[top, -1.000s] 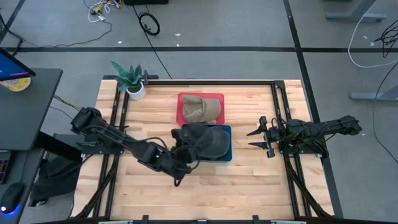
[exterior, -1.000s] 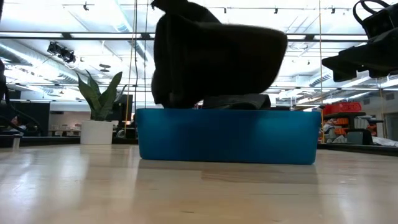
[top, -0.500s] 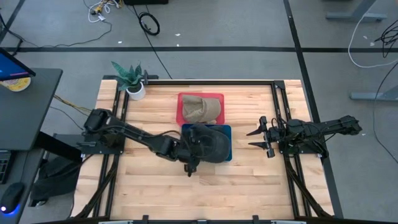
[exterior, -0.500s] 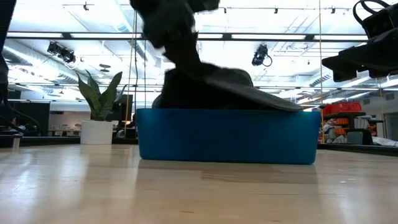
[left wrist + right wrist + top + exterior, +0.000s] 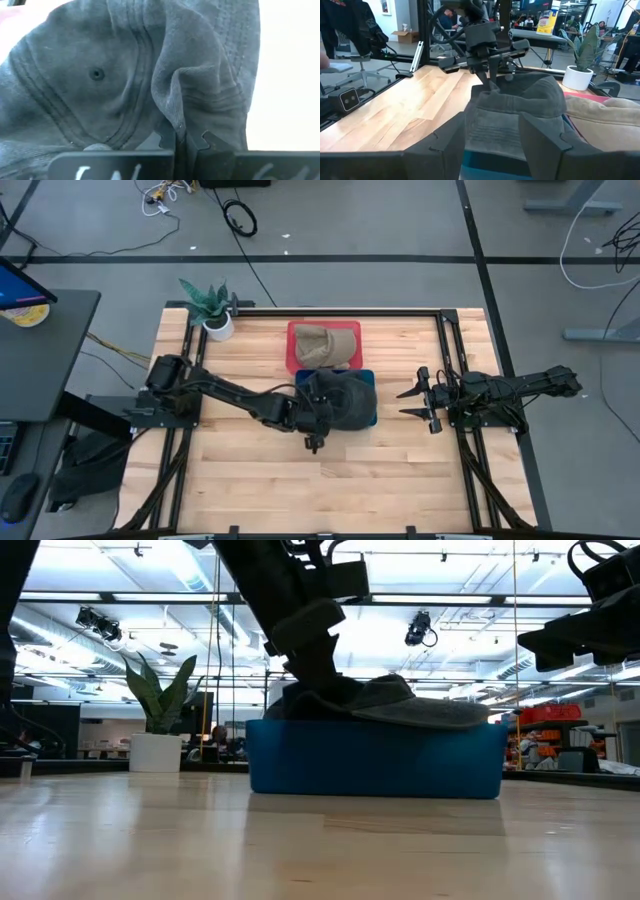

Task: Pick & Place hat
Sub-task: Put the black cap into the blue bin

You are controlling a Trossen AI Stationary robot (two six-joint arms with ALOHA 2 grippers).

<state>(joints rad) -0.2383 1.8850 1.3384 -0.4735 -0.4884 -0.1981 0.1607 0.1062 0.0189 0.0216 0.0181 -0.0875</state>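
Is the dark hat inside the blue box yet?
Yes, mostly in. The dark hat sits in the blue box, its brim sticking out over the rim. The left gripper is shut on it.

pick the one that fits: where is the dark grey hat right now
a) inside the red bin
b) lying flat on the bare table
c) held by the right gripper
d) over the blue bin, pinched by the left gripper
d: the left gripper is shut on a fold of the dark grey hat, which sits on the blue bin; the red bin holds a tan hat, and the right gripper waits open at the table's right side.
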